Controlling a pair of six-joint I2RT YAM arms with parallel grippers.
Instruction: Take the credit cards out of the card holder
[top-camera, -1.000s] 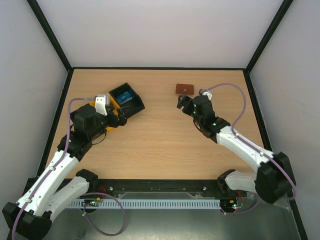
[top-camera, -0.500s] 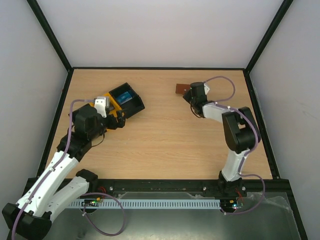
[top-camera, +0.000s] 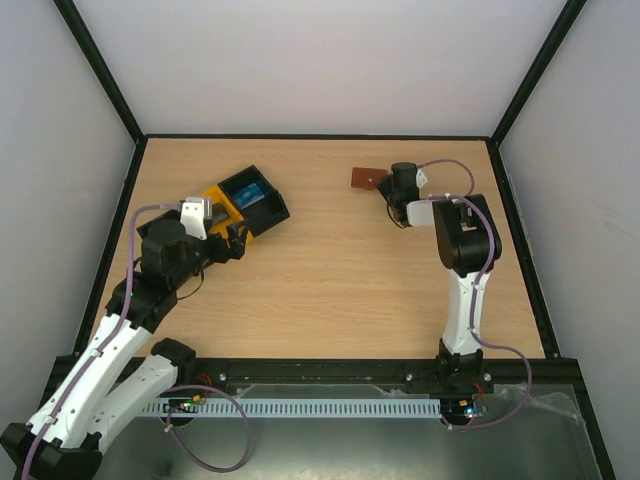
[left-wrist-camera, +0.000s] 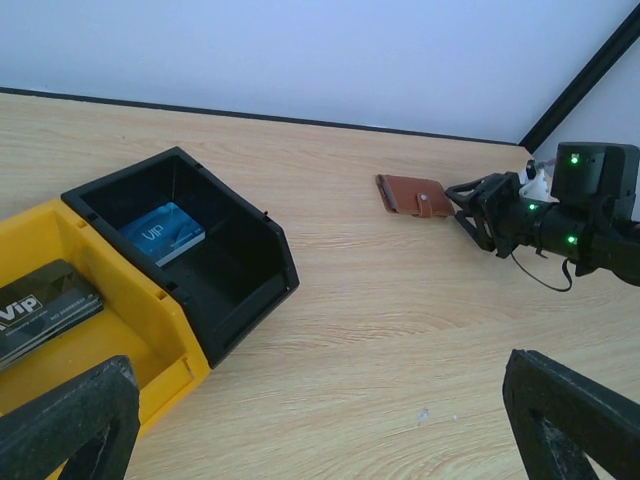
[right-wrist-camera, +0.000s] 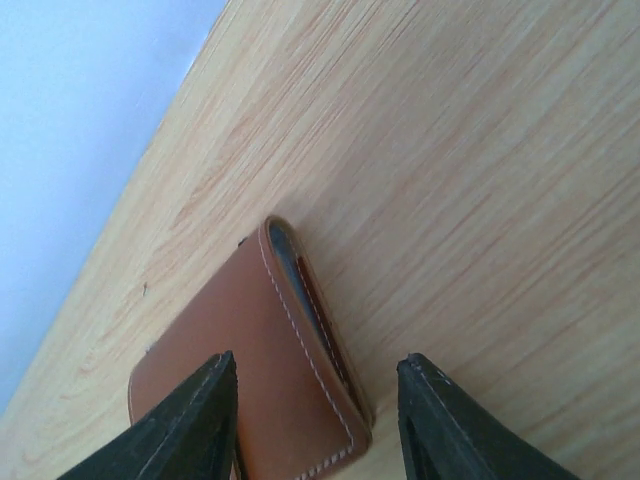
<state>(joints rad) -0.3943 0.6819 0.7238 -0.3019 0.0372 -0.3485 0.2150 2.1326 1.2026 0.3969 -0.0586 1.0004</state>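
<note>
Over on the far right side of the table (top-camera: 330, 290), the card holder (left-wrist-camera: 412, 195) lies flat and folded shut, brown face up, with its small tab wrapped over the middle of its front long edge and one end pointing at the right arm. The right gripper (right-wrist-camera: 318, 365) is right down on it, low to the wood, with the jaws drawn in to a narrow span around that end. From the wrist camera, one of the fingers (right-wrist-camera: 185, 425) overlaps the holder's stitched edge. A thin sliver of wood shows between the other finger and the holder's dark side. Whether it's truly pinched, I cannot tell. A strip of grey-blue lining peeks out along the holder's open edge.

Swing across to the left, well apart from the holder. The left gripper (left-wrist-camera: 320, 400) hangs high above the table with its jaws spread wide and nothing between them. Near it, two open trays sit pressed side by side. The black tray (left-wrist-camera: 250, 290) has a blue card (left-wrist-camera: 163, 232) lying flat on its floor. The yellow tray (left-wrist-camera: 140, 310) holds a dark card (left-wrist-camera: 40, 310) with pale "VIP" lettering.
</note>
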